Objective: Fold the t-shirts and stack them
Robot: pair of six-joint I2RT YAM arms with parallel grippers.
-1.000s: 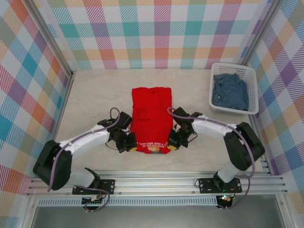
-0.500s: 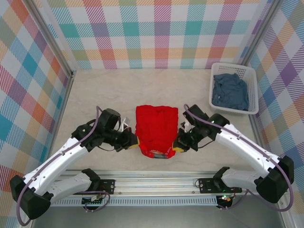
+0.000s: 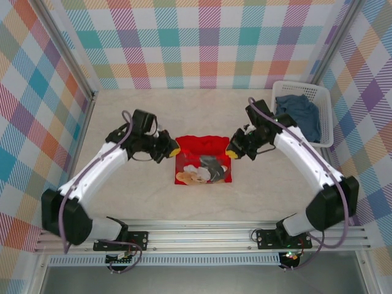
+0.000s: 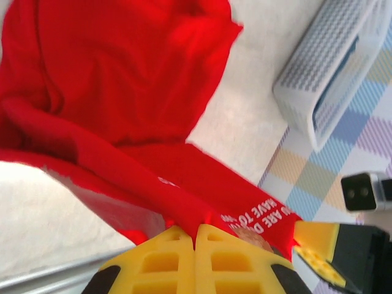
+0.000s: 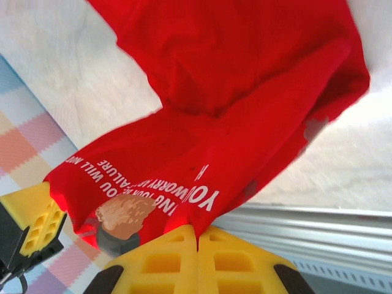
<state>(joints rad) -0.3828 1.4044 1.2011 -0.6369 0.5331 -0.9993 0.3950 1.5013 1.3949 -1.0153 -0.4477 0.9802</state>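
1. Nearest the arm bases, the red t-shirt (image 3: 205, 146) is lying mid-bench (image 3: 122, 122) with its teddy-bear print (image 3: 202, 173) facing up. A second ago it was stretched long and plain red, so its near hem has been lifted and carried away from the bases, and the cloth is doubling over itself.
2. The left gripper (image 3: 173, 150) and the right gripper (image 3: 231, 152) are flanking the shirt's far edge. In each wrist view the yellow jaws are clenching red cloth between them, left (image 4: 195, 236) and right (image 5: 197, 236).
3. The fold is probably about halfway. The hem seems to be hanging from the jaws rather than resting, so laying it down and letting go likely remains.
4. At the far right, the white lattice basket (image 3: 274, 131) is holding the blue-grey t-shirt (image 3: 297, 116), crumpled and unfolded. It is sitting well apart from the red one, so it is likely waiting its turn.
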